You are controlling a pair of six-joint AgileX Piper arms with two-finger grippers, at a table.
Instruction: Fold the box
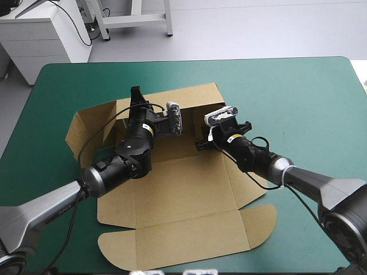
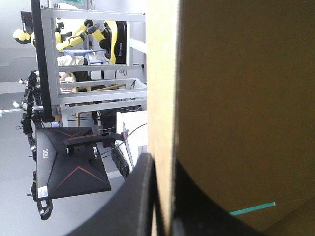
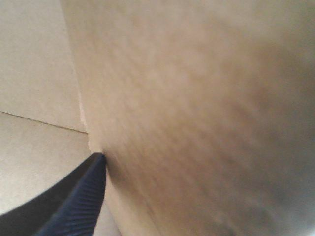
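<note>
A brown box (image 1: 183, 189), cut from one sheet of board, lies part-formed at the middle of the teal-green table (image 1: 298, 103). Its base panel lies flat. The lid flap (image 1: 189, 243), with rounded tabs, lies flat at the edge nearest the robot, and the panels at the far end stand raised.

Your left gripper (image 1: 136, 98) is at the far left corner, near where the raised left side wall (image 1: 94, 123) comes up to the far wall (image 1: 189, 97). In its wrist view a board edge runs straight between the two black fingers (image 2: 138, 201). They are all but closed, with the sheet pinched between them.

Your right gripper (image 1: 202, 139) is at the far right corner, just beside the far wall. Its wrist view shows one black finger (image 3: 78, 201) pressed against a board face that fills the rest of the view. The other finger is hidden behind the sheet, so the gripper reads as still closing on a panel, though you see only one side.

Judge the board as light and stiff between creases, hinging freely along them. A raised wall will likely spring back if let go before a tab is tucked. The surface looks smooth and matt, so a firm pinch should hold, but a hard squeeze could dent an edge. Take hold near a free edge, close to a crease, and brace the neighbouring wall with the other gripper.
</note>
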